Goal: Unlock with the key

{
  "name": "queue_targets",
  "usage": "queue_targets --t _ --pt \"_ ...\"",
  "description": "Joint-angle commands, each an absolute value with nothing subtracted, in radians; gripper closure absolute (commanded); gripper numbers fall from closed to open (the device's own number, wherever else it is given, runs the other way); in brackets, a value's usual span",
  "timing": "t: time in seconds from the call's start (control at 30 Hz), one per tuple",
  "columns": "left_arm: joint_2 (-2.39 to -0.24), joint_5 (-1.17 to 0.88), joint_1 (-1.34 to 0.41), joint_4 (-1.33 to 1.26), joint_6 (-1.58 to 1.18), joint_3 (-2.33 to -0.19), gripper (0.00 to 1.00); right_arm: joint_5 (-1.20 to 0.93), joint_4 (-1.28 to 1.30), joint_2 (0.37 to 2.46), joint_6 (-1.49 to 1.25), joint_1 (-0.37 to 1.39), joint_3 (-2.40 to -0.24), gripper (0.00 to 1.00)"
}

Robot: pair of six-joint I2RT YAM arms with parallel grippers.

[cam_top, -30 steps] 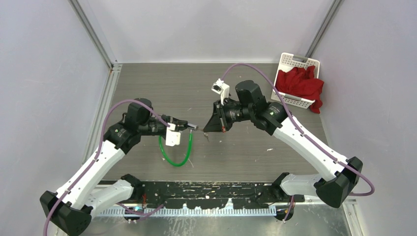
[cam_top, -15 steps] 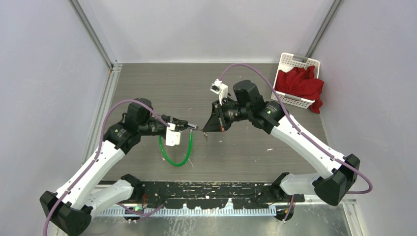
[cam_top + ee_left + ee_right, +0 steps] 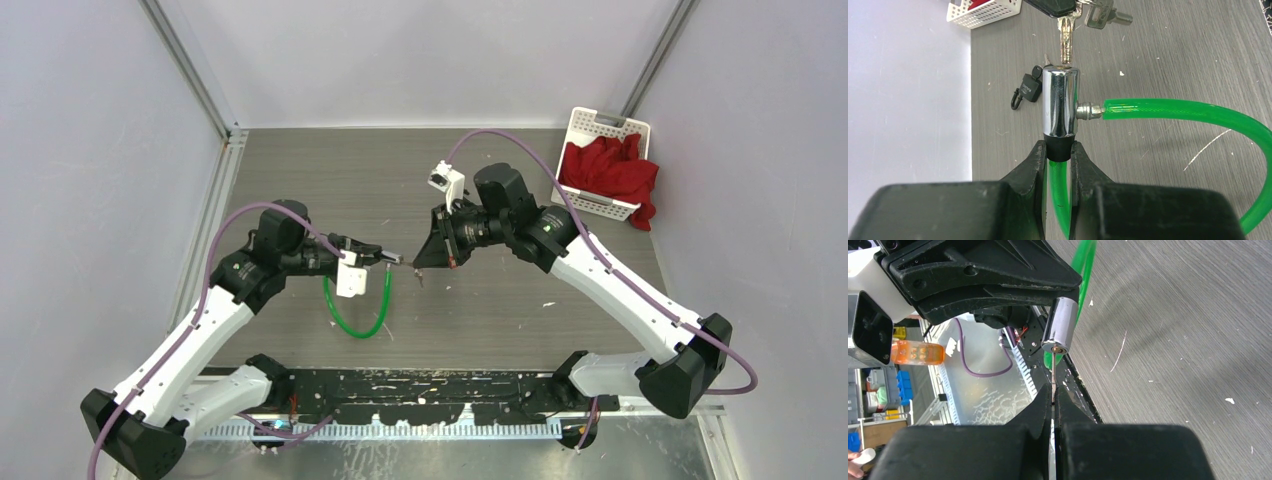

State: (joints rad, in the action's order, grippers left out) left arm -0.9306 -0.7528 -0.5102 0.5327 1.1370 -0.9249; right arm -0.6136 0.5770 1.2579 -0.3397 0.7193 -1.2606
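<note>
My left gripper is shut on the black collar of a chrome lock cylinder of a green cable lock, holding it above the table; it also shows in the top view. My right gripper is shut on a key, whose blade tip meets the cylinder's keyhole face. In the left wrist view the key blade's tip is just at the cylinder top, not yet in it, with spare keys hanging beside it. In the top view the right gripper faces the left one, and the green loop hangs below.
A small black padlock lies on the grey table behind the cylinder. A white basket with a red cloth stands at the back right. Black rails run along the near edge.
The right gripper with the key has edged slightly left toward the lock cylinder. The left arm has held still.
</note>
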Motion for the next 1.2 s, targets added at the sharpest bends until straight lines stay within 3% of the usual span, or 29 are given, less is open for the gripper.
queue_targets --t 0.0,1.17 --pt "-0.9 -0.795 -0.508 0.464 1.14 -0.949 1.0 -0.607 0.556 1.258 -0.348 0.725 -1.276 0.99" --pt "-0.891 -0.808 -0.51 0.473 1.148 -0.948 1.0 -0.602 0.579 1.248 -0.368 0.725 -1.33 0.99"
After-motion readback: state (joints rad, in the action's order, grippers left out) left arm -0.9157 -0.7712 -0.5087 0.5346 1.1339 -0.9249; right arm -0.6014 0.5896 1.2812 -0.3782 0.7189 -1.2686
